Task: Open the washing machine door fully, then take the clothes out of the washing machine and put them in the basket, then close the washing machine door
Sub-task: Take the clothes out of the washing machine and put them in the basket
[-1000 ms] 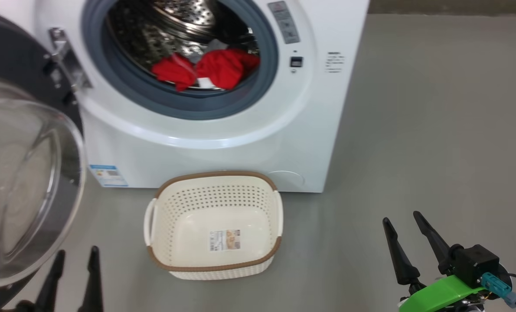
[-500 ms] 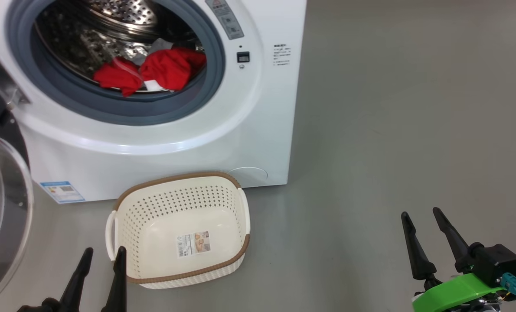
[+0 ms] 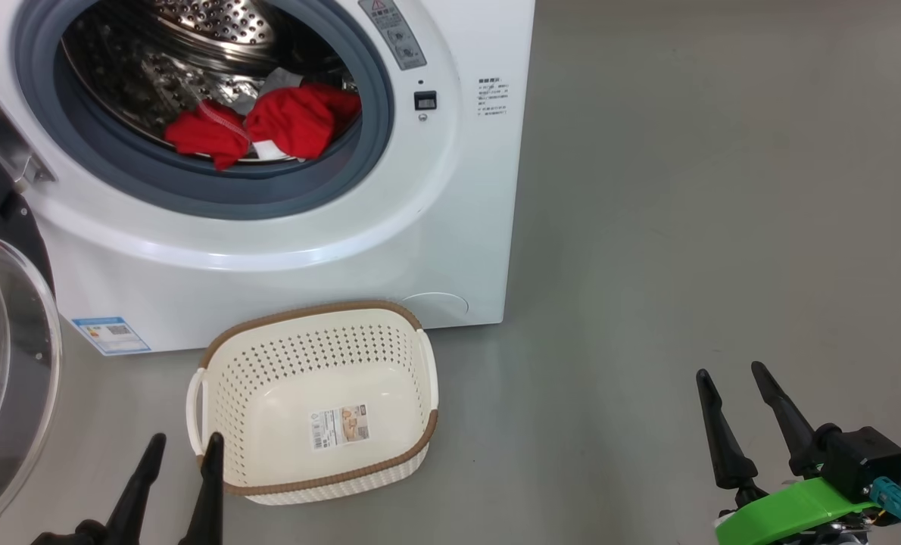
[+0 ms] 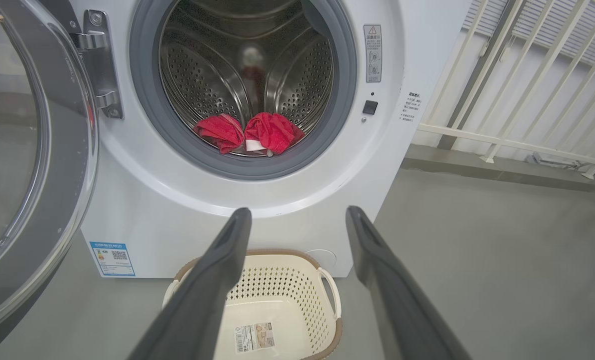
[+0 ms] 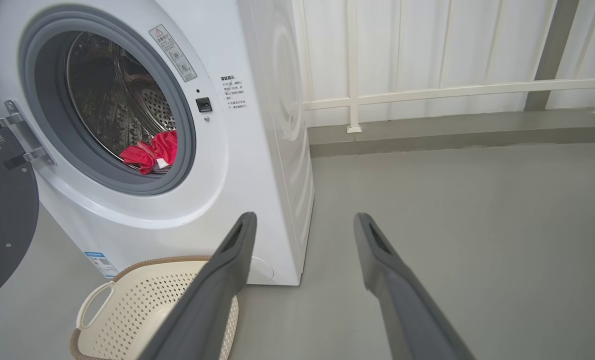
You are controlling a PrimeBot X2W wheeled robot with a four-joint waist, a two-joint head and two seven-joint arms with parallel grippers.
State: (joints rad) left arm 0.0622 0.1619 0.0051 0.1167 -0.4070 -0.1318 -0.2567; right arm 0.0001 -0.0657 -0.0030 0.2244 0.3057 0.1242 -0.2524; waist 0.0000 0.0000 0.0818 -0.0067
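Observation:
The white washing machine stands with its round glass door swung wide open to the left. Red clothes lie bunched at the drum's front lip, also seen as clothes and clothes. The cream basket sits empty on the floor in front of the machine. My left gripper hovers open at the basket's near left corner, holding nothing. My right gripper is open and empty, well to the right over bare floor.
Grey floor spreads to the right of the machine. A white railing and a low kerb run behind it. The open door takes up the space left of the machine.
The head camera swung to the right during the first half second, shifting machine and basket leftward in view. Since then the picture is nearly still, and both grippers stay open.

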